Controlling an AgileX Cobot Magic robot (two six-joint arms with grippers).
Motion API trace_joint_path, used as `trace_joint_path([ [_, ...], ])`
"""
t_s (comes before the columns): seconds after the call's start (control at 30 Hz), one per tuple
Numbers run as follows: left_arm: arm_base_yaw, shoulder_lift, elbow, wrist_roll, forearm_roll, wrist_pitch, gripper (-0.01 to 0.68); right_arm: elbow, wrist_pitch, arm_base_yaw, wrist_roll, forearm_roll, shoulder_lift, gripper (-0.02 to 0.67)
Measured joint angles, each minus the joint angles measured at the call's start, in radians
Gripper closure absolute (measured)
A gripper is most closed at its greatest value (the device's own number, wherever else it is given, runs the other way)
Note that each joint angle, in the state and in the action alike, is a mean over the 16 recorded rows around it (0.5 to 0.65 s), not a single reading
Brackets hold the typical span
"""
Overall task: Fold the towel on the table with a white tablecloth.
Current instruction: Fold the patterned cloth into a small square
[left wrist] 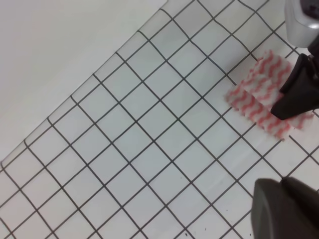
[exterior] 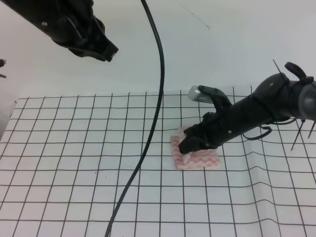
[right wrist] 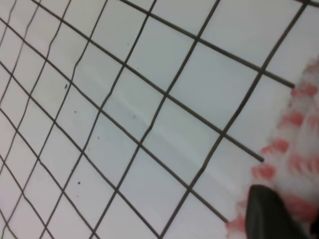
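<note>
The towel (exterior: 205,159), pink-red wavy stripes on white, lies as a small folded packet right of centre on the white tablecloth (exterior: 74,148) that covers the table. My right gripper (exterior: 186,149) reaches down onto the packet's left edge and looks shut on a fold of it. The left wrist view shows the towel (left wrist: 254,92) with that dark gripper (left wrist: 279,109) wedged on top. In the right wrist view one fingertip (right wrist: 271,214) rests on the striped towel (right wrist: 299,149). My left gripper (exterior: 106,52) hangs high at the upper left, fingers together, far from the towel.
A black cable (exterior: 153,123) hangs across the middle of the view, just left of the towel. The tablecloth's far edge (exterior: 98,95) meets a plain white wall. Slight wrinkles ripple the cloth at the front right (exterior: 276,202).
</note>
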Motion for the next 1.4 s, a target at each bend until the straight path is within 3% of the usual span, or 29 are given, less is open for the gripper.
trace_joint_path([
  [0.23,0.0,-0.005,0.0,0.0,-0.003,0.0,0.672,-0.014,-0.007,-0.001,0.008,-0.005,0.0,0.358],
  [0.37,0.0,-0.005,0.0,0.001,-0.006,0.0,0.672,-0.031,0.0,-0.001,0.008,-0.011,-0.005,0.336],
  [0.9,0.0,-0.005,0.0,0.002,-0.013,-0.002,0.672,-0.08,0.104,0.014,0.029,-0.151,-0.014,0.639],
  [1.4,0.0,-0.005,0.0,0.0,-0.018,-0.002,0.672,-0.091,0.063,0.075,0.043,-0.182,0.039,0.645],
])
